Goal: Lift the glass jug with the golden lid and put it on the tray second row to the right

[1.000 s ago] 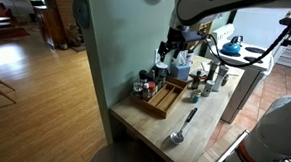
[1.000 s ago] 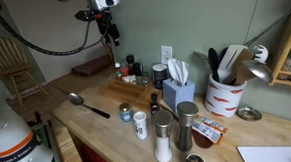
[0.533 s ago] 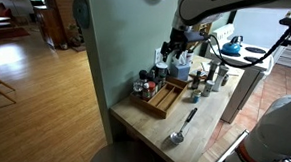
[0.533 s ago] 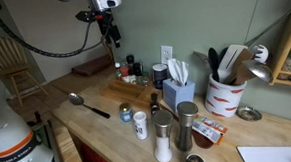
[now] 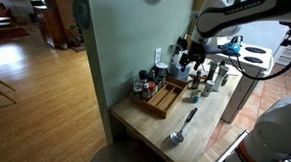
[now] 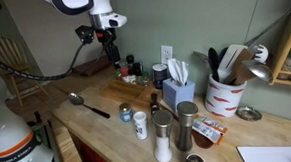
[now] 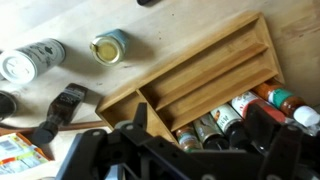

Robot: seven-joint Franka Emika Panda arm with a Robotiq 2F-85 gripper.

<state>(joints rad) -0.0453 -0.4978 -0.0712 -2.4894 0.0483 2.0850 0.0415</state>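
Observation:
The glass jug [image 7: 108, 47] is a small jar with a golden round lid, standing on the wooden counter just off the tray's end. It shows small in both exterior views [image 5: 195, 94] [image 6: 126, 113]. The wooden tray [image 7: 205, 70] has long rows split by dividers, and the rows look empty; it also shows in both exterior views [image 5: 165, 97] [image 6: 134, 91]. My gripper [image 7: 200, 135] is open and empty, hovering above the tray and the spice jars [image 5: 193, 57] [image 6: 112, 45]. The jug is apart from it, off to one side.
Several small spice jars [image 7: 225, 115] line the wall beside the tray. A white bottle [image 7: 30, 58] and a dark bottle [image 7: 62, 108] stand near the jug. A metal spoon [image 5: 181, 128] lies on the counter. A tissue box [image 6: 176, 89] and a utensil crock [image 6: 224, 93] stand further along.
The arm has swung round and the gripper has shifted along the counter and dropped a little. The jug and the tray have not moved.

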